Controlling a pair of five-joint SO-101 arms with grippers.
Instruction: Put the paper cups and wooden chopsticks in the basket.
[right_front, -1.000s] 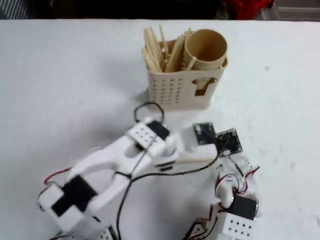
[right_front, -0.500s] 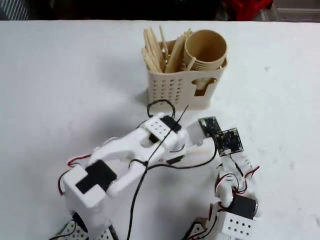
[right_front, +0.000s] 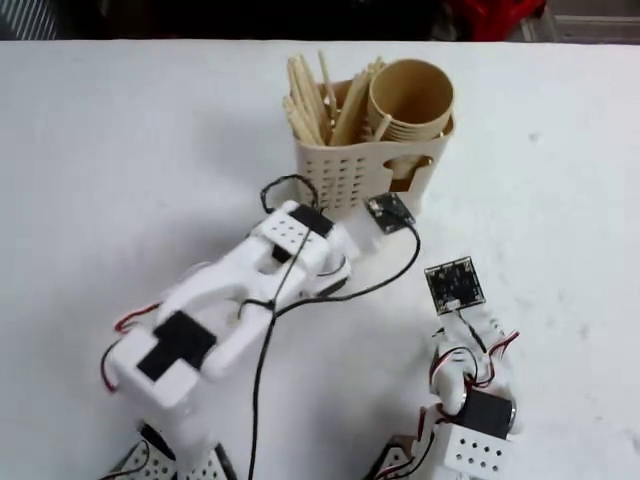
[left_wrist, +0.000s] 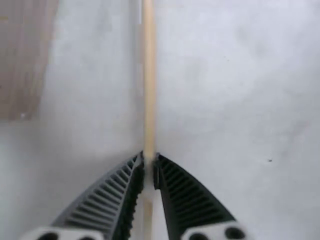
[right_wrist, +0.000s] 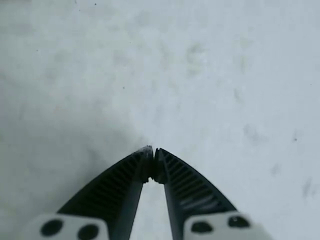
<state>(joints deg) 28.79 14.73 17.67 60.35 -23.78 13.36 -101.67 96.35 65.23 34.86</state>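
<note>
Okay, left claw (left_wrist: 148, 162): dark ribbed fingers (left_wrist: 125, 195) clenched on one thin round wooden chopstick (left_wrist: 148, 75), pale and smooth, running straight out past the tips over the matte white counter (left_wrist: 240, 75). Right claw (right_wrist: 152, 157): black ribbed fingers pinched tip to tip, nothing between them, over faintly speckled counter. High view: left arm (right_front: 250, 300), white plastic with a loose black cable, sits just in front of the basket (right_front: 350, 185). Basket is cream plastic, boxy, with a perforated front wall and a cut-out handle. Inside: nested tan paper cups (right_front: 412, 95) on one side, bundled chopsticks (right_front: 310, 100) leaning on the other. Right arm (right_front: 470, 410) is well apart from the basket.
</note>
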